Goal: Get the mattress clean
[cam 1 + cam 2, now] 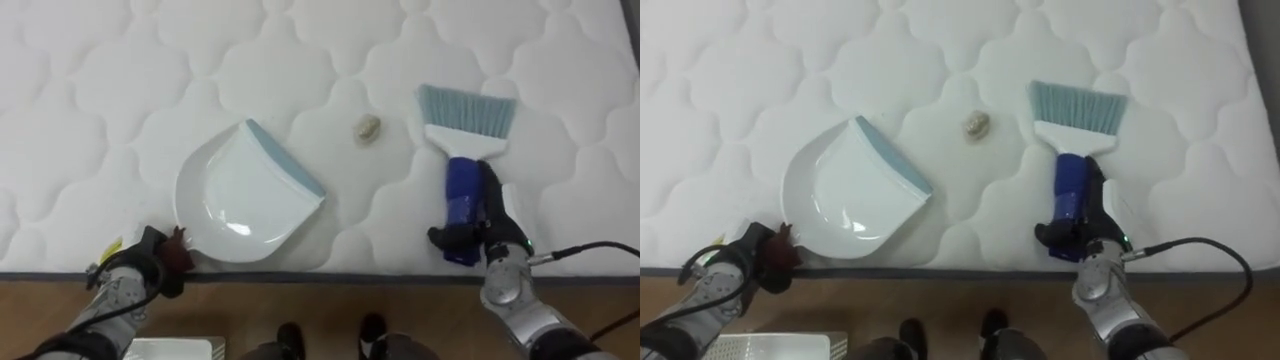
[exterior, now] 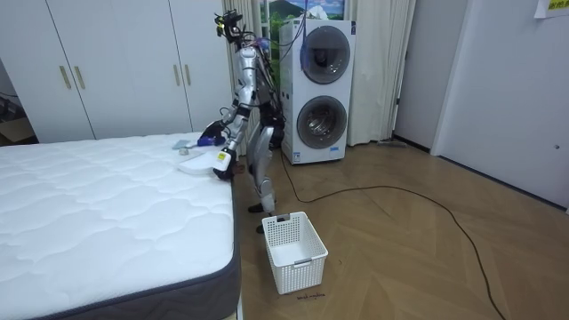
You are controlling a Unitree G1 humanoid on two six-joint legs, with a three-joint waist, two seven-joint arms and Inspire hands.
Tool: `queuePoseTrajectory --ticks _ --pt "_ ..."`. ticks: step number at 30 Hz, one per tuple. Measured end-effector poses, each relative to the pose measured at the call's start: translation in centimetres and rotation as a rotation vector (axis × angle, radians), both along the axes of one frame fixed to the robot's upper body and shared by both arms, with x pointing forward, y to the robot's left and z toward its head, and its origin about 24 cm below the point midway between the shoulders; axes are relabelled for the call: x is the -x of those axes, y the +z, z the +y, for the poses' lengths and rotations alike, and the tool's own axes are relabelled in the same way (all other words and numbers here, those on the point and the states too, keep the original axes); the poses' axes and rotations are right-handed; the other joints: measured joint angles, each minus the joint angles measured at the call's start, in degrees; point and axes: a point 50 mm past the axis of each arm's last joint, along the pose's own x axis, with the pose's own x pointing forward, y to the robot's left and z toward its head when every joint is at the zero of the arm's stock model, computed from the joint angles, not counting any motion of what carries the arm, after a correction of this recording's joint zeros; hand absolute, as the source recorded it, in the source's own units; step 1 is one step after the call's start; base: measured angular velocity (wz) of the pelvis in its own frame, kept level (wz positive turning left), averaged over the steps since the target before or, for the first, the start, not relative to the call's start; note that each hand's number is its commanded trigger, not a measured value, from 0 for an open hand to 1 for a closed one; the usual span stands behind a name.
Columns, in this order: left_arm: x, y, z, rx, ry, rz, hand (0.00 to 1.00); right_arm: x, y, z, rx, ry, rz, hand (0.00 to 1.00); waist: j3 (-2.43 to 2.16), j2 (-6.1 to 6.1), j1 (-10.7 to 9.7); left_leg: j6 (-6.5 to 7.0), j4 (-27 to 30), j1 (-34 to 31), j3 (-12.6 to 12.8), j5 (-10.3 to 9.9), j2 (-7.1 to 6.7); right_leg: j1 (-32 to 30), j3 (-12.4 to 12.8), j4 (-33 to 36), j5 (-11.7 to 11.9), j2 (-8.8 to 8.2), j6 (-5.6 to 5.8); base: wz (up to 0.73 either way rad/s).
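On the white quilted mattress (image 1: 120, 80) lies a white dustpan (image 1: 245, 190) with a blue lip that faces up and to the right. A small pale crumpled scrap (image 1: 367, 128) rests between that lip and a brush (image 1: 462, 150) with light blue bristles and a dark blue handle. My right hand (image 1: 492, 232) is open round the brush handle, with the bristles pointing away from me. At the mattress's near edge my left hand (image 1: 150, 265) is curled on the dustpan's near end, hiding its handle. In the room view I stand bent over the bed's side.
The mattress edge (image 1: 330, 270) runs along the bottom, with wooden floor (image 1: 400, 310) below it. A white basket (image 2: 293, 251) stands on the floor beside the bed. Stacked washing machines (image 2: 320, 93) and white wardrobes (image 2: 116, 67) stand behind.
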Motion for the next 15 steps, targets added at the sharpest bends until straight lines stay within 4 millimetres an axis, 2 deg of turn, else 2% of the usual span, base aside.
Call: queuePoseTrajectory --ticks 4,15 --pt "0.1 -0.1 -0.1 0.005 0.008 -0.010 1.00 0.1 0.1 -1.0 0.033 -0.024 0.013 1.00 0.00 0.00 0.0 0.00 0.0 -0.1 0.1 0.0 -0.02 0.0 -0.1 -0.3 0.1 -0.02 0.13 0.00" --pt "0.1 -0.1 -0.1 0.011 0.011 -0.016 1.00 1.0 -0.7 -1.6 0.064 -0.071 0.064 1.00 0.04 -0.05 0.1 0.01 -0.1 -0.2 0.3 0.0 -0.02 -0.2 0.2 -0.2 0.1 -0.06 0.16 0.00"
